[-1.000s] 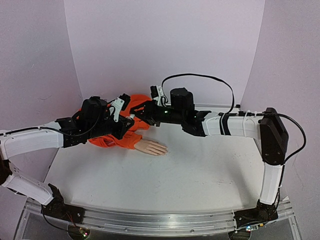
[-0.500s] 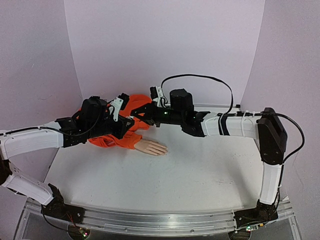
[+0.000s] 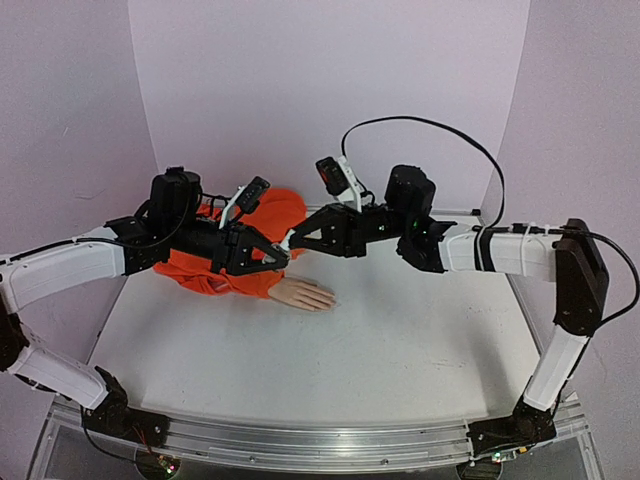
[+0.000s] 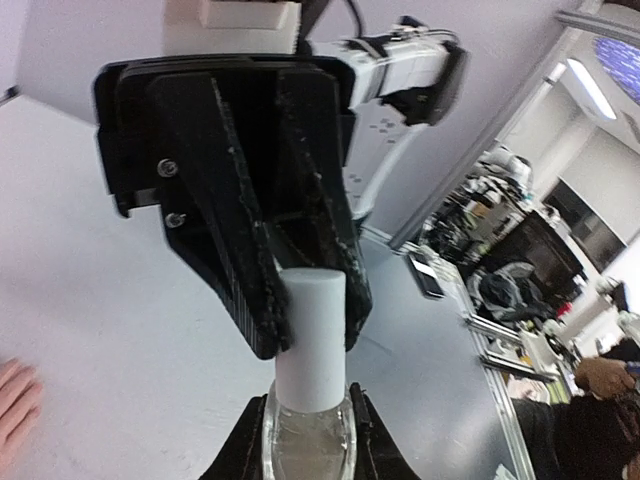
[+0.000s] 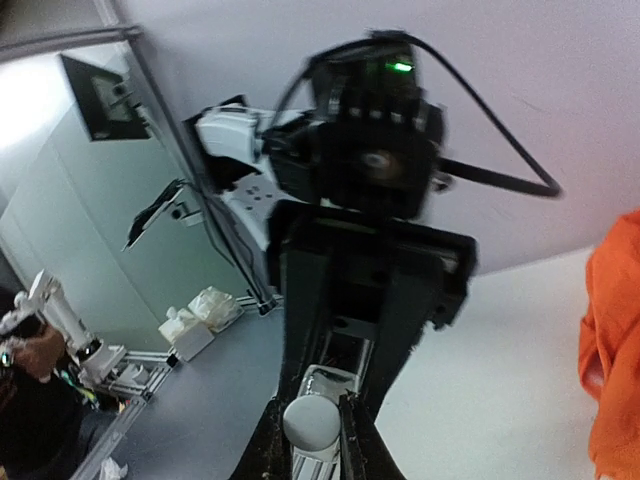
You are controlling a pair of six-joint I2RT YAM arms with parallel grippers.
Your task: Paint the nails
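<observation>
- Where the two arms meet above the matte white table (image 3: 420,350), a small clear glass bottle (image 4: 308,448) with rounded shoulders is held in the air between them, off the surface.
- The left gripper (image 3: 276,256) is seen clamped tight on the bottle's glass body; in the left wrist view its black fingers (image 4: 252,445) press on both sides of the glass.
- The right gripper (image 3: 299,238) is closed hard on the smooth white cylindrical cap (image 4: 311,325) of the bottle; its black, rough-edged fingers (image 4: 245,270) taper to the cap's sides.
- In the right wrist view the cap (image 5: 310,420) is shown end-on as a pale round disc squeezed between that gripper's two dark fingers (image 5: 268,445).
- The pale peach mannequin hand (image 3: 303,294), smooth and moulded, lies flat on the table below and just in front of the bottle, fingers pointing to the right.
- The nails (image 3: 328,298) are at the tips of those fingers, near the middle of the table; they are too small for their surface to be judged.
- A crumpled bright orange fabric sleeve (image 3: 225,282) covers the wrist and bunches up under the left arm.
- Several peach fingertips are caught at the lower left edge of the left wrist view.
</observation>
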